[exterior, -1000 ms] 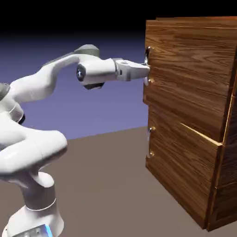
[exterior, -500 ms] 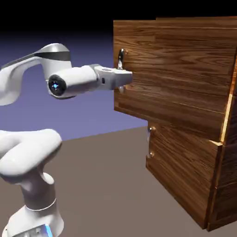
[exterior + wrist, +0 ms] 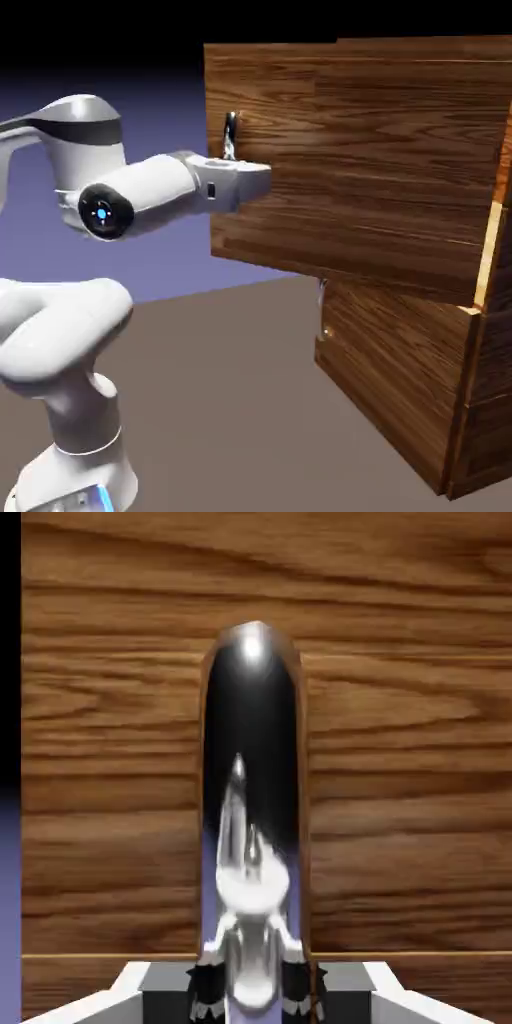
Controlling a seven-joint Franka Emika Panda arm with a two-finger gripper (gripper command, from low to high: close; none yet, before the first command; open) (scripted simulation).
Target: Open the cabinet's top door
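One end effector (image 3: 250, 180) is clamped tight on the upright silver handle (image 3: 230, 135) of the top door (image 3: 340, 160), which hangs partly swung out from the cabinet (image 3: 420, 380).

The exterior view stands beside the robot, off the surface (image 3: 230, 400), looking across at the arm (image 3: 140, 195) on its left and the cabinet (image 3: 400, 380) on its right, far enough to take in both. The hand view sits on the claw (image 3: 246, 992), pressed close to the top door (image 3: 400, 762), looking along its silver handle (image 3: 252, 762). Both views share that handle and the wood around it.
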